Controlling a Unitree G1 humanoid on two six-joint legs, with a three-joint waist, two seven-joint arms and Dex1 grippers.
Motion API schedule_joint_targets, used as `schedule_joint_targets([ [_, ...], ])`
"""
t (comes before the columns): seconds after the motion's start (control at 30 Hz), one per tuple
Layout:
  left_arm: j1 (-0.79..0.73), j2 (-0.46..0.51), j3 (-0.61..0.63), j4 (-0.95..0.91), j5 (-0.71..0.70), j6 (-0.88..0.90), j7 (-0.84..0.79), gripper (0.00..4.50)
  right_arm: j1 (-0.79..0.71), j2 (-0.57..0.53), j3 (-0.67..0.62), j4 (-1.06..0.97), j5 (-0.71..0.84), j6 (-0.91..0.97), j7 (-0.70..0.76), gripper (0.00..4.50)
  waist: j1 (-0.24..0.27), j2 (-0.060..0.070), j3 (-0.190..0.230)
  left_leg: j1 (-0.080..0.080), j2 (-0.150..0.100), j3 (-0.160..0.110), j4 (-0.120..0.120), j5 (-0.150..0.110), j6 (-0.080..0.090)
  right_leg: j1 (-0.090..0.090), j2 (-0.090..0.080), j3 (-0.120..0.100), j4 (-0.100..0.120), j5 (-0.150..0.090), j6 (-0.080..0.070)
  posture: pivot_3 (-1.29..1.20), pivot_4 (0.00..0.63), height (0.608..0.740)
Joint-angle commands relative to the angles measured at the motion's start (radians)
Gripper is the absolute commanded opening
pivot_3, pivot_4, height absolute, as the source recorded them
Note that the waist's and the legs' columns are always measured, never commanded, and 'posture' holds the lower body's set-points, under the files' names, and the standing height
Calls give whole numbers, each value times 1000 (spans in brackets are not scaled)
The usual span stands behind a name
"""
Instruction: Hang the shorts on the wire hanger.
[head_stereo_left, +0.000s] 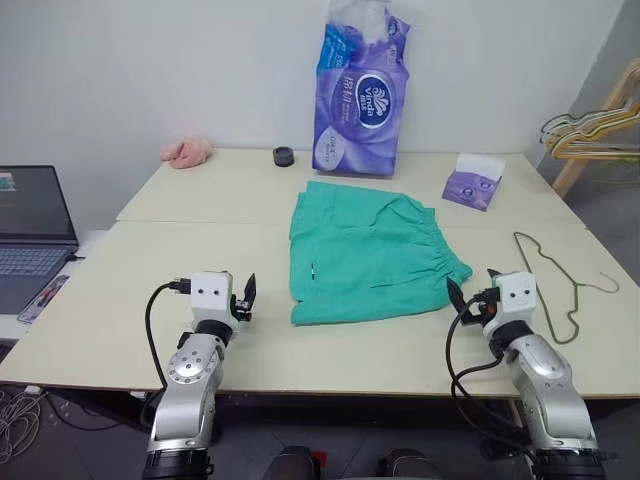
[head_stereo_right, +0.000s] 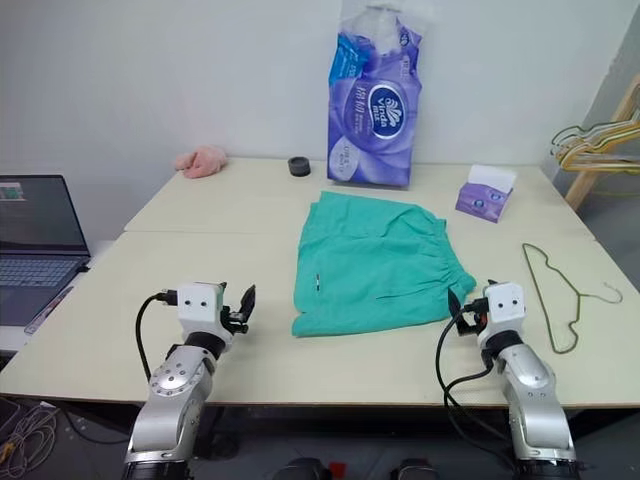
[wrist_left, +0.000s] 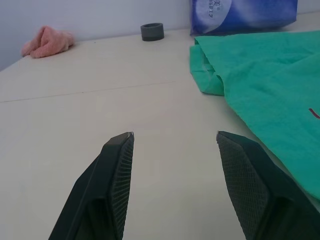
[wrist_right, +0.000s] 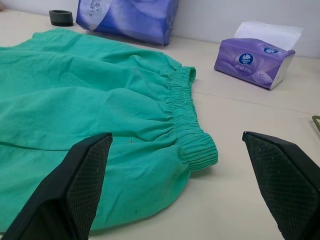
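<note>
Left eye view: teal-green fabric shorts (head_stereo_left: 365, 255) lie flat mid-table; thin olive-grey wire hanger (head_stereo_left: 553, 283) at three o'clock, seemingly apart; left gripper (head_stereo_left: 246, 296) half open and right gripper (head_stereo_left: 456, 297) wide, both empty.

laptop (head_stereo_left: 30, 235) far left cut by frame edge, screen content too small to read; hanger rack (head_stereo_left: 600, 130) far right cropped, hanger count unclear; tissue pack (head_stereo_left: 362, 90) top cut off; shorts (head_stereo_left: 365, 255) tag unreadable

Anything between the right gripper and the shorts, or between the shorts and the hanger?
Nothing visible. The right gripper, open, hovers just off the shorts' waistband, bare table between. The hanger lies flat to the shorts' right, bare table between them; the tissue box sits further back.
</note>
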Motion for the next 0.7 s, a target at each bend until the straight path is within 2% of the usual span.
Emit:
schedule_joint_targets([
  [0.03, -20, 9, -6, -15, -5, -30, -20, 2786, -14, 1, -12, -44, 1, -14, -12, 4457, 0, 0, 1, 0, 0, 0, 0, 0, 0, 0, 0, 0, 0, 0, 0, 111, 38, 740],
  [0.33, -43, 17, 0, -5, 4, -13, -21, 2786, -17, 3, -8, -48, -25, -9, -44, 4457, 0, 0, 4, 0, 0, 0, 0, 0, 0, 0, 0, 0, 0, -1, -2, 100, 32, 740],
  [0.7, -36, 48, -12, -8, -23, -46, -110, 2786, -15, -27, 10, -61, -33, -28, 4, 4457, -3, 0, 10, 0, 0, 0, -1, 0, 0, -1, 0, 0, 0, -1, -2, 96, 27, 740],
])
